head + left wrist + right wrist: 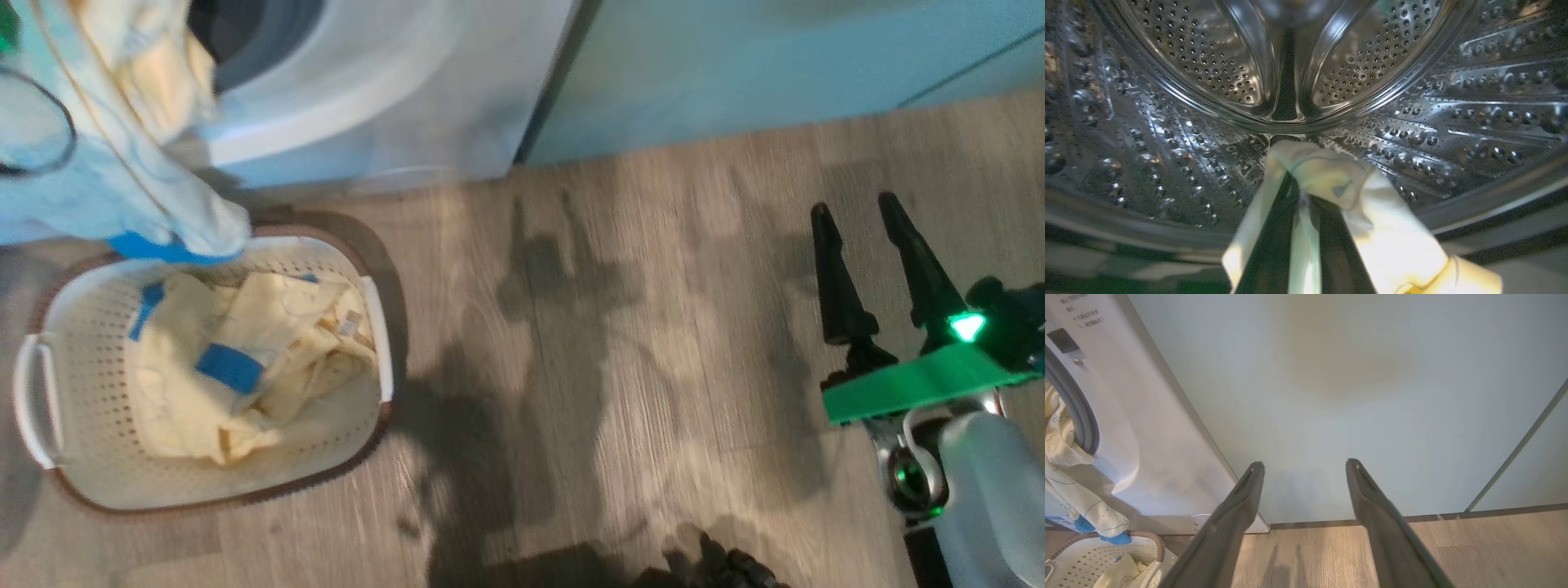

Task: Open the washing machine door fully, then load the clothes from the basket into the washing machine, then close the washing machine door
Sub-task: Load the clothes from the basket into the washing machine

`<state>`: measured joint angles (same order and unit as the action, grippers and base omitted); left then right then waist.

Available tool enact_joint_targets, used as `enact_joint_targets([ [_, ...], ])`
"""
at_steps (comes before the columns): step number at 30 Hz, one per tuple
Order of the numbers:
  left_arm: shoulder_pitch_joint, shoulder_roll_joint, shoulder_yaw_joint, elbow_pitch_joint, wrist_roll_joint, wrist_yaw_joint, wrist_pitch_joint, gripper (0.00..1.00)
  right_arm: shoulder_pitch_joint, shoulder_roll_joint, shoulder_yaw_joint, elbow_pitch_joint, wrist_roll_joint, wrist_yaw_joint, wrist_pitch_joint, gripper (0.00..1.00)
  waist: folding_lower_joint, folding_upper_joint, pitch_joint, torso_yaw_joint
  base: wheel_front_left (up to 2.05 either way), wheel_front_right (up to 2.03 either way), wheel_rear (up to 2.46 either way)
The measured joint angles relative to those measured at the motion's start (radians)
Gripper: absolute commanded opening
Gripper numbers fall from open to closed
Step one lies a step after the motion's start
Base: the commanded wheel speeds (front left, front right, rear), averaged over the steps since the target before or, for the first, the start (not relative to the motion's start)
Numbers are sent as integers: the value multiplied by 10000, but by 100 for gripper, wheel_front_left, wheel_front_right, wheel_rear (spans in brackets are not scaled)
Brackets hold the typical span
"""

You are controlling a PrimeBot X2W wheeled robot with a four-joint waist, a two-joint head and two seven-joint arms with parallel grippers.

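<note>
Left gripper (1302,192): squeezed shut on a yellow garment (1331,175), right inside the steel drum (1167,143) of the washing machine (392,98).
Garment's place: wrapped over the fingertips. The rest hangs out of the machine's mouth, with its blue end just over the far rim of the basket (82,343).
Other clothes (269,327): lying in the basket, in front of the machine.
Right gripper (855,208): fingers wide apart, holding nothing, far off to the right above the wooden floor (653,327).
</note>
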<state>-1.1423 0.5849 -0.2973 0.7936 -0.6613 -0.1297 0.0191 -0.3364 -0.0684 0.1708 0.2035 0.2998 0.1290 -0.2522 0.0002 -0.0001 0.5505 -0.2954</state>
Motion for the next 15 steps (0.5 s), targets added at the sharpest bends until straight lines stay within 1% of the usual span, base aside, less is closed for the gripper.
enact_joint_targets([
  [3,-791,84,-67,372,42,0,73,0,-263,75,165,-35,84,0,0,100,0,0,427,-197,0,0,0],
  [6,-1479,244,-165,848,328,0,-67,0,-530,102,311,-52,86,0,0,100,0,0,793,-432,0,0,0],
  [9,-2041,370,-288,1269,623,6,-405,0,-754,128,343,-63,176,0,0,100,-1,0,1079,-697,0,0,0],
  [15,-3184,376,-337,1918,1051,98,-1555,0,-868,148,441,-125,197,0,0,100,-1,0,1505,-1067,0,0,0],
])
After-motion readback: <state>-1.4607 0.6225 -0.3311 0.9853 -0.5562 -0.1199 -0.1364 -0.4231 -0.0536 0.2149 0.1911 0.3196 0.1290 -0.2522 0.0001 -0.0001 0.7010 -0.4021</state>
